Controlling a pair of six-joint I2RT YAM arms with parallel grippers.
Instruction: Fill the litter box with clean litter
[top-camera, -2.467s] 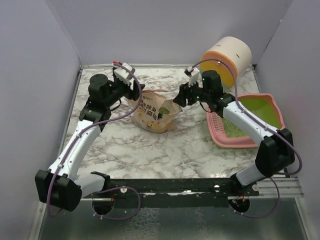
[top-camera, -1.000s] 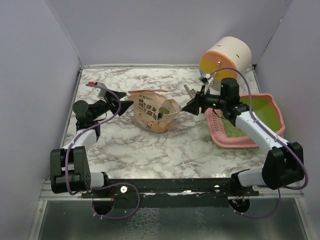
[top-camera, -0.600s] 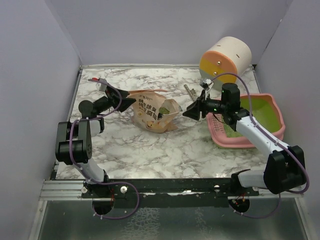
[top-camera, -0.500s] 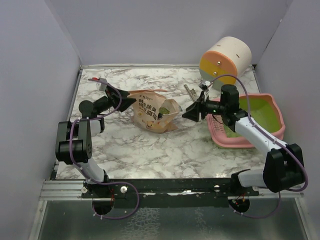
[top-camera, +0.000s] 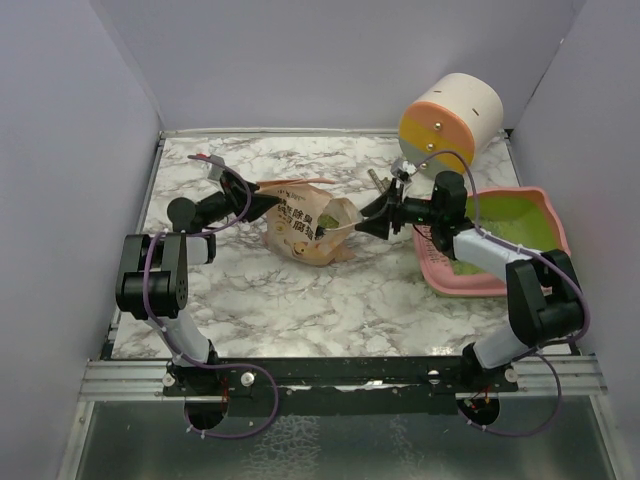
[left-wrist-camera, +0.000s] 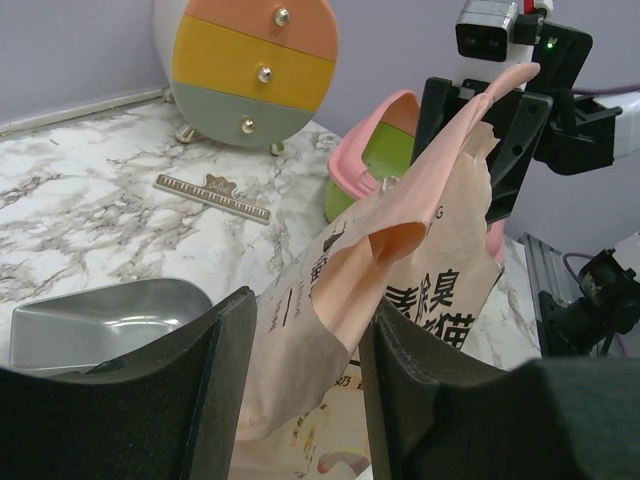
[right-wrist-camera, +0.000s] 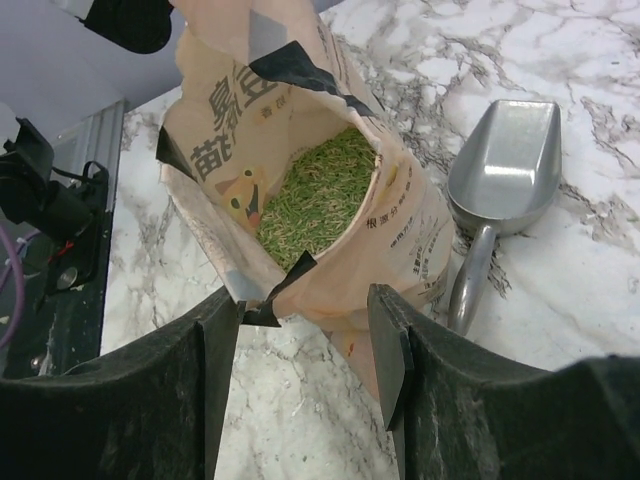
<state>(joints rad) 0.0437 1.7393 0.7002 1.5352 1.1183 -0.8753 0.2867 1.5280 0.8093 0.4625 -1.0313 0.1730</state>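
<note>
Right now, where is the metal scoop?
In the right wrist view, the scoop lies flat on the marble table at the right, close beside the open bag.

Soft even brightness, faint shadows, blurred near foreground in wrist views.

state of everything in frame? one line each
bag, upright, mouth open
clean litter, inside the bag
litter box, flat on the table, far end bare
scoop, lying on the table, empty
drum, drawers shut
left gripper, open around the bag's top edge
right gripper, open at the bag's rim
</note>
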